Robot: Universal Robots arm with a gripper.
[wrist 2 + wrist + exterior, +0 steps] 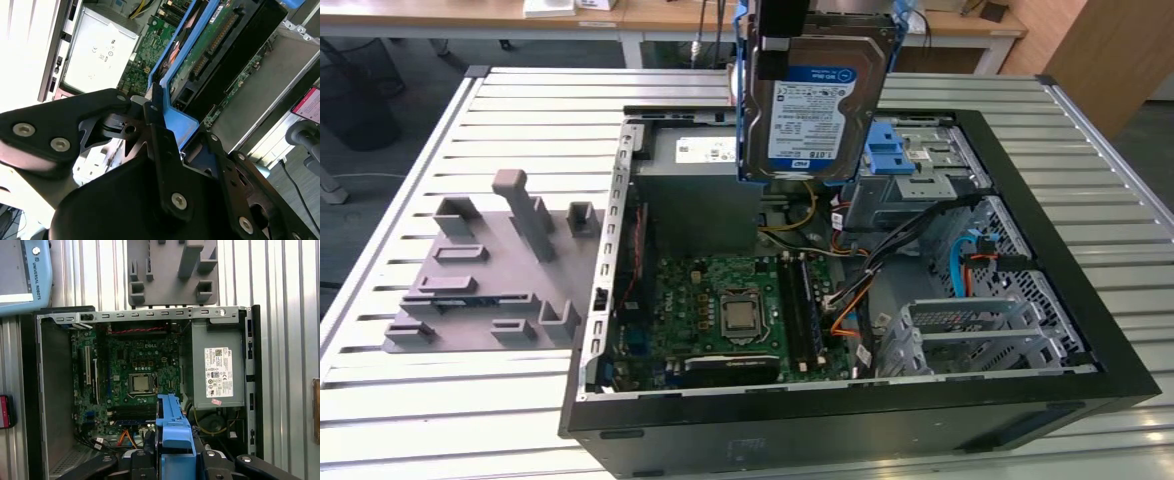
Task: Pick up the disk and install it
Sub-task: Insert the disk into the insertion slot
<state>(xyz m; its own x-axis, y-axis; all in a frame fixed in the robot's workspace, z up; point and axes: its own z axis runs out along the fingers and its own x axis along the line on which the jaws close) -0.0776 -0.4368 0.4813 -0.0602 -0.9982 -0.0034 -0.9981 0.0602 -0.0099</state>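
The disk (811, 105) hangs upright in the air above the back of the open computer case (1047, 215), its blue-and-white label facing the exterior camera and its blue carrier bracket (750, 120) around its edges. My gripper (782, 18) is shut on its top end. In the second wrist view, the gripper (165, 125) clamps the blue bracket (187, 122), and the disk's green circuit-board side (220, 45) runs away from it. In the first wrist view, the bracket (172, 427) sticks out from the gripper (172, 460) over the case's inside.
Inside the case lie the green motherboard (734, 300), a grey power supply box (700, 160) with a white sticker, a silver drive cage with a blue latch (897, 150) and loose cables (854, 300). A grey moulded fixture (494, 270) sits on the slatted metal table (400, 420) at the exterior view's left.
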